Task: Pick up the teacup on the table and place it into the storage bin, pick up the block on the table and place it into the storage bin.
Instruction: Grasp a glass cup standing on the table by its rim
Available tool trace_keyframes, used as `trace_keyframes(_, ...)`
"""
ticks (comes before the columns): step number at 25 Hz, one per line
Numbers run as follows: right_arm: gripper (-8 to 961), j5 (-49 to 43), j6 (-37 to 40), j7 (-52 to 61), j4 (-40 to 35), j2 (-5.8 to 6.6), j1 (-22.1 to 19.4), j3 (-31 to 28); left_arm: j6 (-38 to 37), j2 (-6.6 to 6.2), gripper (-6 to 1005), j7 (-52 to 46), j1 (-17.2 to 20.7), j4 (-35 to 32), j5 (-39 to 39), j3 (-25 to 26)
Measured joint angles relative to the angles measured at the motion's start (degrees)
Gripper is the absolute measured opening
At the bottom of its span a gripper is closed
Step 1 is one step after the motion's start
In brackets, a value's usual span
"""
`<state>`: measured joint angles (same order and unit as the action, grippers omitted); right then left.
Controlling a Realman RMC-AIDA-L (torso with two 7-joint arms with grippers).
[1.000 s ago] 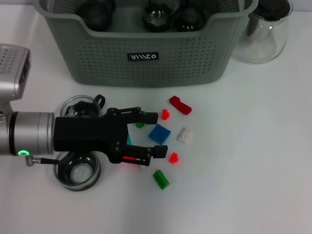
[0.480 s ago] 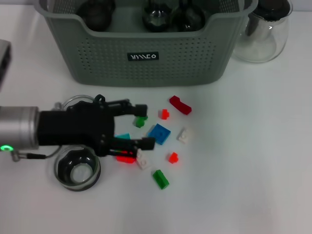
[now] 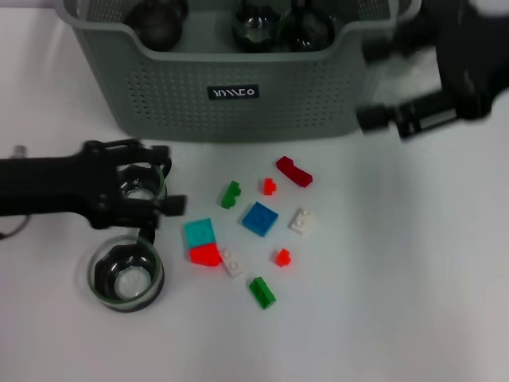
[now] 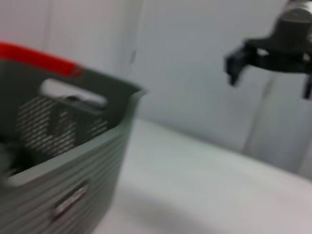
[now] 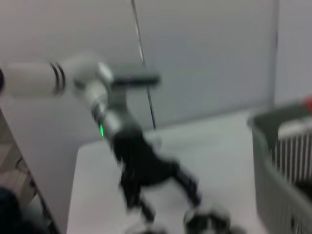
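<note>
**Grey-green bin at back, left gripper open above a glass teacup**

Grey-green perforated plastic storage bin (image 3: 238, 76) with a black label stands on the white table (image 3: 398, 302); dark round glass items lie inside it. In front of the bin's left half, the black left gripper (image 3: 163, 179) reaches in from the left, fingers spread, hovering above a clear glass teacup (image 3: 139, 185) without visibly clamping it. A second clear glass teacup (image 3: 125, 277) with a dark interior sits further out from the bin, just past the gripper and apart from it. In front of the bin's middle lie scattered small plastic blocks: a blue square block (image 3: 259, 218), a cyan-and-red block (image 3: 202, 242), a dark red block (image 3: 293, 171), green, white and small red pieces around them. None touch the gripper. The black right gripper (image 3: 374, 79) is blurred, hovering at the bin's right end above the table; its opening cannot be read, nothing seen in it.
</note>
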<state>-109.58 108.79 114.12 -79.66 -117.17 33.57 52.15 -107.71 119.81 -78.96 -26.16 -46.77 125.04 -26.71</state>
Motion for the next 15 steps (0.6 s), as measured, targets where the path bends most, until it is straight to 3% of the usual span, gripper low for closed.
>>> trace_keyframes(5,931,-6.7,0.8,-0.2,4.2,-0.52,-0.3,0.0,0.5,-0.45,767,-7.5,0.8,-8.9,2.5,0.1)
trace_keyframes(6,930,-8.0,0.7,-0.2,4.9,-0.61,-0.3,0.1,0.8,-0.42,767,-13.0,0.6,-14.6,4.9,-0.1)
trace_keyframes(9,930,-12.6,0.4,-0.2,6.9,-0.90,0.3,0.3,1.7,0.04,766,-20.6,-0.7,-20.6,9.7,-1.4)
trace_keyframes(15,930,-20.2,-0.4,-0.3,10.2,-2.02,2.6,0.6,8.7,1.56,764,-38.1,-3.5,-26.4,21.1,-10.3)
